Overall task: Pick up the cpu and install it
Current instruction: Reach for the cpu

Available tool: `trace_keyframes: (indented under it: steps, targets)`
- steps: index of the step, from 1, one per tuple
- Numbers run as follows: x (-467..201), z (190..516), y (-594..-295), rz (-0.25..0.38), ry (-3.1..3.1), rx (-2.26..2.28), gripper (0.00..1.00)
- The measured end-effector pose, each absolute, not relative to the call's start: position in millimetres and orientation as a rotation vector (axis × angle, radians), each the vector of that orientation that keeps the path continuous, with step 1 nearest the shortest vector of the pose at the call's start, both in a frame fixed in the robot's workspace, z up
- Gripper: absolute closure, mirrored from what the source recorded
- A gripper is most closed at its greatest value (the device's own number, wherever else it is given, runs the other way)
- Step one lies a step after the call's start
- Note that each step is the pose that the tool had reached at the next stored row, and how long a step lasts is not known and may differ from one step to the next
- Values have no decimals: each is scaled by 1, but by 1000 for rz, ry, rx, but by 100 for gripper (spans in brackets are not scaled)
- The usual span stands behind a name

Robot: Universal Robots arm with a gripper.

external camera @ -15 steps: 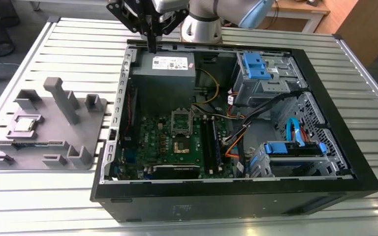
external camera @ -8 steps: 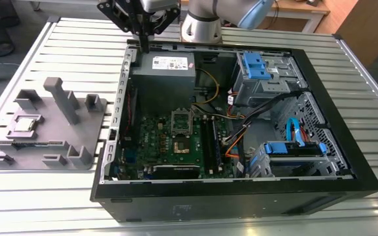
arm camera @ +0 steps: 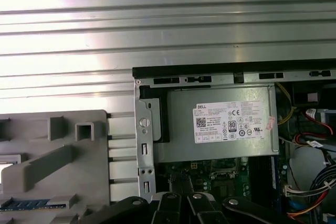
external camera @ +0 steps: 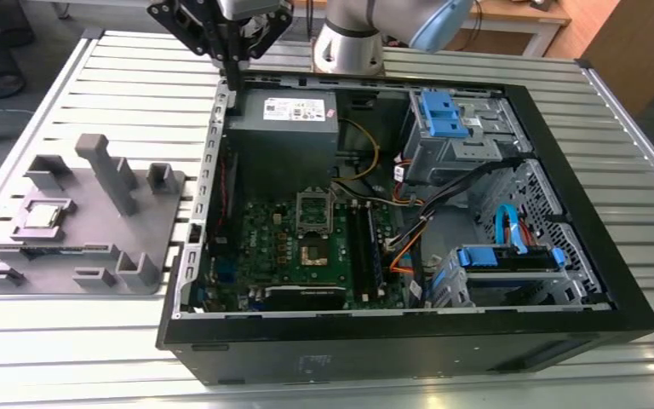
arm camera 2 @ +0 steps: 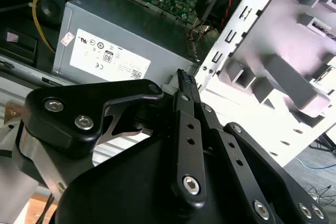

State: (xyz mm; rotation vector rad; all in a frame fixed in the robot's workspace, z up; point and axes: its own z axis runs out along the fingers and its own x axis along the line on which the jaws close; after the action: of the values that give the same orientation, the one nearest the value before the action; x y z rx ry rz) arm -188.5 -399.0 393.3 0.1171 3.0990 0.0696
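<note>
1. The arm's black jaws (pressed together, pinching nothing) hang over the back edge of the open black computer case [external camera: 554, 196], above the grey metal power-supply box [arm camera 2: 105, 51].
2. The cpu [external camera: 41, 215], a small flat silver square chip, lies seated in the grey plastic fixture plate [external camera: 100, 230] on the slatted metal worktop [external camera: 65, 341]. In the exterior view it is at about 8 o'clock from the jaws, well apart.
3. A clean pick likely needs the jaws spread before descent, squared to the chip's edges and lowered straight.
4. The tall grey upright blocks [external camera: 111, 170], at 2 o'clock of the chip, crowd the approach line. The silver-framed socket bracket [external camera: 313, 209] sits on the green motherboard [external camera: 293, 256], with loose cables near.
</note>
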Motion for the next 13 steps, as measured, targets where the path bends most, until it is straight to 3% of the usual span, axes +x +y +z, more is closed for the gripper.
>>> trace_keyframes:
  steps: [13]
  targets:
    - [-222, 393, -399, 70, 3090, 117, 89]
